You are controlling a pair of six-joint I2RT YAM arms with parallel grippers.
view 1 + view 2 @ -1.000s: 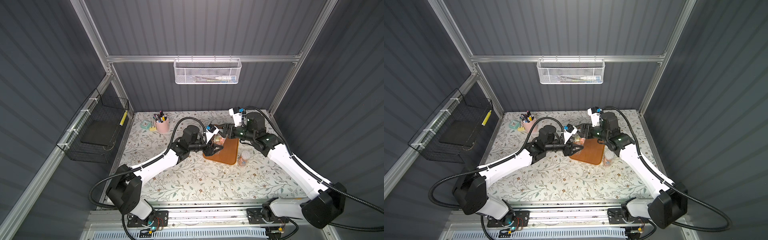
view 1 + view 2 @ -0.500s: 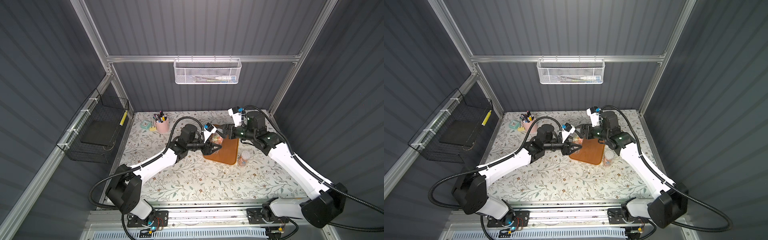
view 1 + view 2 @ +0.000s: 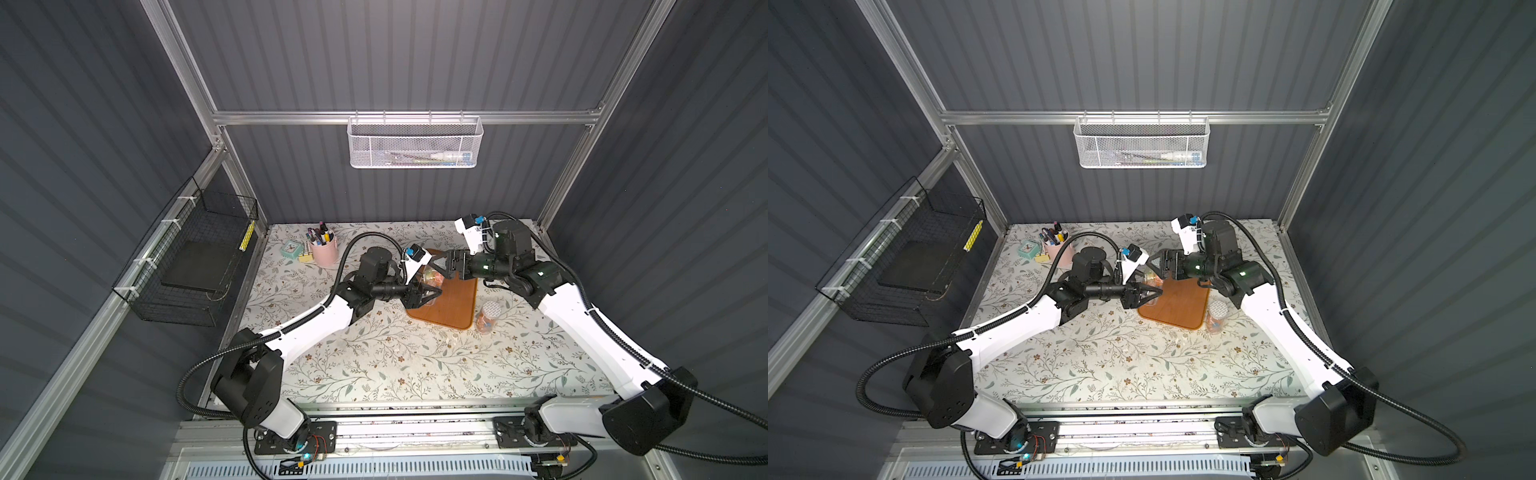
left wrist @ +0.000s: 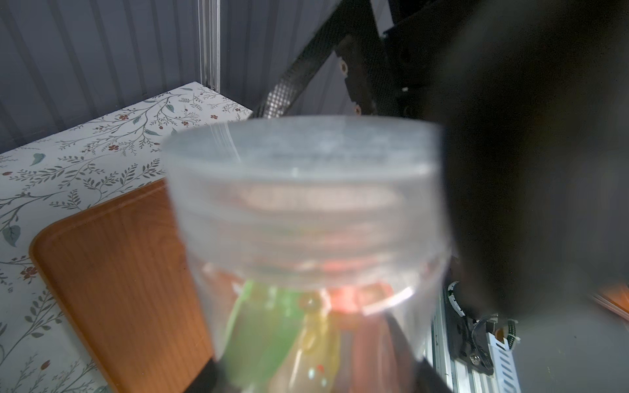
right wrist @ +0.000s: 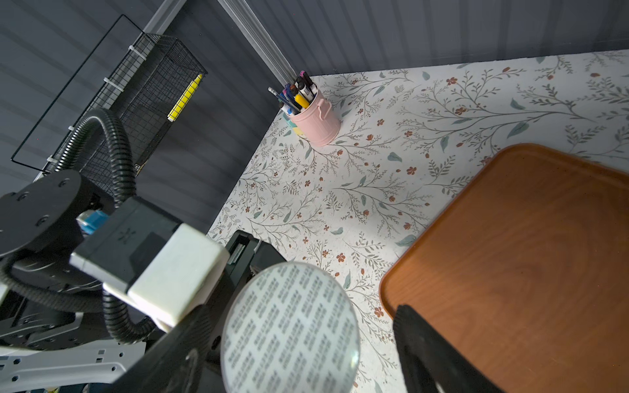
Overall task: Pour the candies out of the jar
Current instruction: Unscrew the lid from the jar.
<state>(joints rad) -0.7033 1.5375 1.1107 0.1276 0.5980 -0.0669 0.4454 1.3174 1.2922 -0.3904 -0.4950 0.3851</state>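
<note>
A clear jar (image 4: pixel 306 221) with a clear lid (image 5: pixel 289 326) hangs tilted over the left side of a brown wooden tray (image 3: pixel 455 299). My left gripper (image 3: pixel 428 293) is shut on the jar's body. The candies (image 4: pixel 306 323) show through the wall as blurred orange, green and yellow shapes. In both top views my right gripper (image 3: pixel 1156 266) reaches in from the right at the lid end. It (image 5: pixel 297 320) is open, its fingers on either side of the lid, and one finger (image 5: pixel 425 347) stands clear of the rim. The lid's printed face points at the right wrist camera.
A second lidded jar of candies (image 3: pixel 487 316) stands on the table just right of the tray. A pink pen cup (image 3: pixel 324 251) and a small teal clock (image 3: pixel 291 249) sit at the back left. A black wire basket (image 3: pixel 195 270) hangs on the left wall.
My right gripper's jaws have spread wider around the lid. Both arms have stayed almost where they were.
</note>
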